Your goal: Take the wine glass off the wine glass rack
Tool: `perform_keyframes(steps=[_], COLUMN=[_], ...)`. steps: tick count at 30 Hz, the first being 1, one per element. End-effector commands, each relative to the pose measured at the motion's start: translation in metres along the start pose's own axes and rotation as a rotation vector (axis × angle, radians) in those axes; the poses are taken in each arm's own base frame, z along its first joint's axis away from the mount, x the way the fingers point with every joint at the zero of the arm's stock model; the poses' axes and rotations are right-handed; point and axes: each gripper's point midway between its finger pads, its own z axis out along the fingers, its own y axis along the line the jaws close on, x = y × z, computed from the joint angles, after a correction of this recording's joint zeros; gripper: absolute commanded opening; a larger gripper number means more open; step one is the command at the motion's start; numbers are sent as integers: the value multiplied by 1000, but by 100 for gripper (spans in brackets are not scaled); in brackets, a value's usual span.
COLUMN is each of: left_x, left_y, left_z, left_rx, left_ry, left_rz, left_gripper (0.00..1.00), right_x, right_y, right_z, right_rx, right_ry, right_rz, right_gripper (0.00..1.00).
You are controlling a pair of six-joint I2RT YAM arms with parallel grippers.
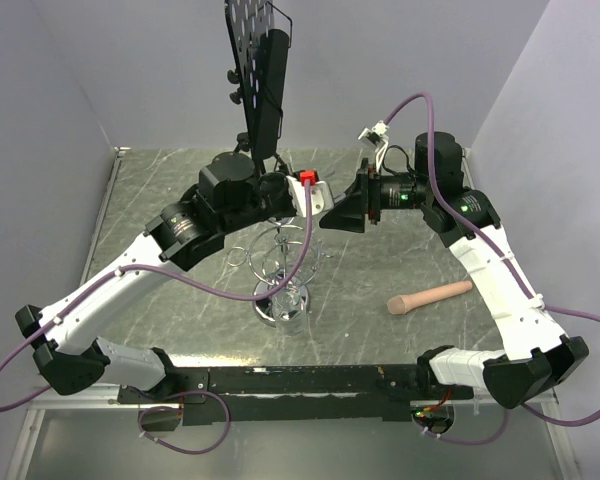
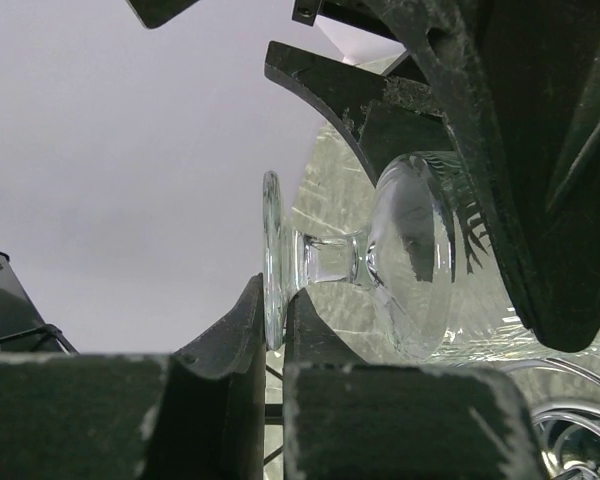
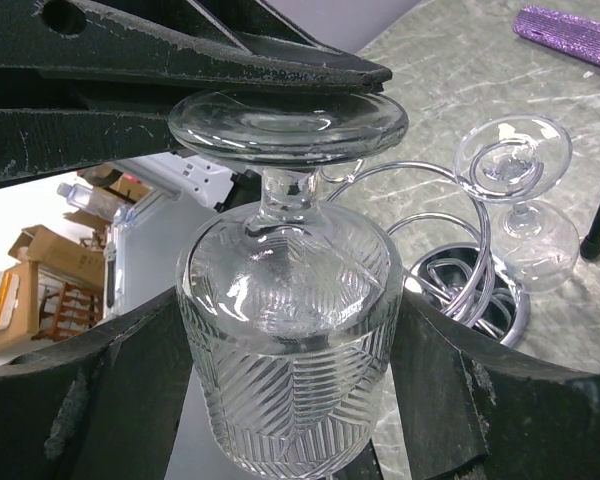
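A cut-pattern wine glass [image 3: 290, 330] is held in the air between both grippers, above and clear of the chrome wine glass rack [image 1: 280, 262]. My left gripper [image 2: 270, 320] is shut on the rim of the glass's round foot [image 2: 272, 250]; the bowl [image 2: 412, 255] points away from it. My right gripper [image 3: 290, 400] has its fingers [image 3: 110, 400] pressed against both sides of the bowl. In the top view the two grippers meet above the rack, left [image 1: 315, 195] and right [image 1: 338, 215]. A second glass [image 3: 528, 235] hangs foot-up on a rack loop [image 3: 460, 270].
A black perforated music stand [image 1: 260, 60] rises at the back centre. A wooden pestle-like stick [image 1: 430, 296] lies on the marbled table right of the rack's shiny round base [image 1: 282, 310]. A purple glittery rod lies beyond the rack. Grey walls enclose the table.
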Motion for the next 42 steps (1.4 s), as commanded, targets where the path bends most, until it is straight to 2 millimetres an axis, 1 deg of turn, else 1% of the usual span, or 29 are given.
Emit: perform_keyframes(steps=[1,5,6,15,22,25,27,29,30,31,32,34,35,36,39,42], left_x=[-17,-7,-6,8,23,29,30,32,35,35,35,36,34,36,37,34], left_y=[-12,-10,-9,-4,6,11,13,14,16,19,19,19,19,18,19,20], left_z=[6,8,8,7,5,4,2,1,0,-1,-1,-3,-3,-2,-1,1], left_rx=[59,68,70,60,58,59,58,61,61,59,69,83,92,106,141,154], left_ry=[-64,-36,-33,-12,24,29,26,25,28,26,22,17,11,14,9,0], left_rz=[-124,-190,-204,-277,-386,-426,-456,-486,-509,-534,-553,-582,-593,-615,-671,-696], left_gripper=[1,1,1,1,1,1,1,1,1,1,1,1,1,1,1,1], right_x=[-22,-26,-27,-32,-54,-59,-62,-62,-58,-55,-54,-45,-43,-41,-40,-44], right_y=[23,20,20,19,7,3,4,7,10,9,2,-9,-16,-14,-21,-20], right_z=[-3,-3,-3,-4,-26,-35,-43,-47,-51,-53,-57,-64,-64,-67,-65,-62], right_rx=[-62,-35,-32,-9,89,119,135,143,149,174,231,315,347,369,434,453], right_ry=[-70,-82,-87,-95,-154,-171,-188,-188,-184,-190,-207,-227,-224,-227,-235,-240], right_rz=[-174,-172,-175,-184,-239,-249,-279,-346,-412,-475,-524,-652,-704,-774,-903,-971], right_gripper=[73,90,100,100,100,100,100,100,100,100,100,100,100,98,94,89])
